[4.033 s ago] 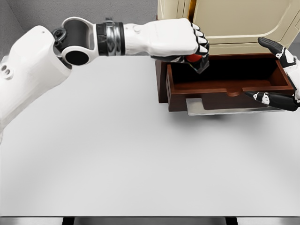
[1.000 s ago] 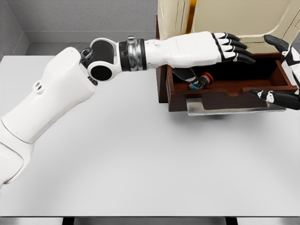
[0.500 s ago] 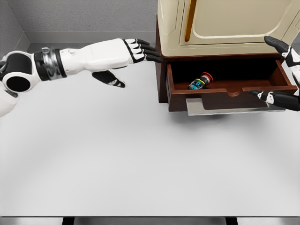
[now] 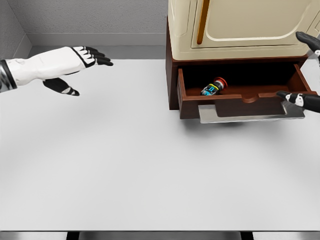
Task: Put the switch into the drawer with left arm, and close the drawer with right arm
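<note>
Switch (image 4: pixel 214 87) lies in open drawer (image 4: pixel 240 98); left robot hand (image 4: pixel 67 67) spread, empty; right's (image 4: pixel 306 75) seemingly open.

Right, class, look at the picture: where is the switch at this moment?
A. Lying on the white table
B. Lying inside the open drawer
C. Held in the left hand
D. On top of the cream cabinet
B: the switch lies on the floor of the open brown drawer, while the left hand hangs open and empty over the table far to the left.
</note>
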Motion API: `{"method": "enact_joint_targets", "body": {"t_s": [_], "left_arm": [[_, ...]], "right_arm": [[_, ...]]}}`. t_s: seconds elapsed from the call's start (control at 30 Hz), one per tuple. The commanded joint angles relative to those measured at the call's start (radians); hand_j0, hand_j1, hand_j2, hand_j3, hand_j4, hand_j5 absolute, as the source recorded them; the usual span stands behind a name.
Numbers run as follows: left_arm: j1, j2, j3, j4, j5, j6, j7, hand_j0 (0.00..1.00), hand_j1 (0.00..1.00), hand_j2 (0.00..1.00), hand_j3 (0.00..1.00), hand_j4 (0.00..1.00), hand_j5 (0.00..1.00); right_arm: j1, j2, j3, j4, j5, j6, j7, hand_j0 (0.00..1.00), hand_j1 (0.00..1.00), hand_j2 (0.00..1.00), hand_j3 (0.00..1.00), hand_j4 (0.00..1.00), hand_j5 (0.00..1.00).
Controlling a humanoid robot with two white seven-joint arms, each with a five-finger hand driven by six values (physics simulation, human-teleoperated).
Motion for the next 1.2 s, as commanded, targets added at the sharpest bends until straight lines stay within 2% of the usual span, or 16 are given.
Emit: {"method": "enact_joint_targets", "body": {"t_s": [0.0, 0.17, 0.2, 0.23, 0.27, 0.37, 0.47, 0.57, 0.87, 1.0, 1.17], "left_arm": [[0.0, 0.006, 0.002, 0.005, 0.008, 0.002, 0.0, 1.0, 1.0, 1.0, 1.0, 1.0, 1.0], [0.014, 0.026, 0.003, 0.003, 0.012, 0.002, 0.0, 1.0, 1.0, 1.0, 1.0, 1.0, 1.0], [0.014, 0.027, 0.003, 0.003, 0.012, 0.002, 0.0, 1.0, 1.0, 1.0, 1.0, 1.0, 1.0], [0.014, 0.027, 0.003, 0.002, 0.012, 0.002, 0.0, 1.0, 1.0, 1.0, 1.0, 1.0, 1.0], [0.014, 0.026, 0.003, 0.002, 0.012, 0.002, 0.0, 1.0, 1.0, 1.0, 1.0, 1.0, 1.0], [0.015, 0.026, 0.003, 0.002, 0.011, 0.002, 0.0, 1.0, 1.0, 1.0, 1.0, 1.0, 1.0], [0.026, 0.026, 0.005, 0.003, 0.011, 0.002, 0.0, 1.0, 1.0, 1.0, 1.0, 1.0, 1.0], [0.026, 0.026, 0.005, 0.003, 0.011, 0.002, 0.0, 1.0, 1.0, 1.0, 1.0, 1.0, 1.0], [0.028, 0.024, 0.005, 0.003, 0.011, 0.002, 0.0, 1.0, 1.0, 1.0, 1.0, 1.0, 1.0], [0.029, 0.026, 0.005, 0.002, 0.011, 0.002, 0.0, 1.0, 1.0, 1.0, 1.0, 1.0, 1.0], [0.034, 0.026, 0.005, 0.002, 0.012, 0.002, 0.0, 1.0, 1.0, 1.0, 1.0, 1.0, 1.0]], "right_arm": [[0.0, -0.003, -0.014, -0.001, -0.044, 0.0, 0.001, 1.0, 1.0, 1.0, 1.0, 1.0, 1.0], [-0.009, 0.007, -0.003, -0.001, -0.101, 0.0, 0.004, 1.0, 1.0, 1.0, 1.0, 1.0, 1.0], [-0.011, 0.007, -0.003, -0.001, -0.098, 0.0, 0.012, 0.94, 0.94, 0.94, 0.94, 0.94, 0.94], [-0.035, 0.004, -0.002, -0.001, -0.09, 0.0, 0.033, 0.81, 0.81, 0.81, 0.81, 0.81, 0.81], [-0.044, 0.007, -0.002, -0.001, -0.092, 0.0, 0.121, 0.75, 0.75, 0.75, 0.75, 0.75, 0.75], [-0.087, -0.004, 0.0, -0.001, -0.07, 0.0, 0.173, 0.64, 0.64, 0.64, 0.64, 0.64, 0.64], [-0.121, -0.004, 0.02, -0.001, -0.004, 0.0, 0.181, 0.58, 0.58, 0.58, 0.58, 0.58, 0.58], [-0.187, -0.004, 0.121, -0.003, 0.013, 0.0, 0.181, 0.57, 0.57, 0.57, 0.57, 0.57, 0.57], [-0.192, -0.016, 0.215, -0.004, 0.013, 0.0, 0.179, 0.58, 0.58, 0.58, 0.58, 0.58, 0.58], [-0.227, -0.012, 0.34, -0.004, 0.011, 0.0, 0.176, 0.57, 0.57, 0.57, 0.57, 0.57, 0.57], [-0.241, -0.004, 0.396, -0.004, 0.011, 0.0, 0.175, 0.56, 0.56, 0.56, 0.56, 0.56, 0.56]]}}
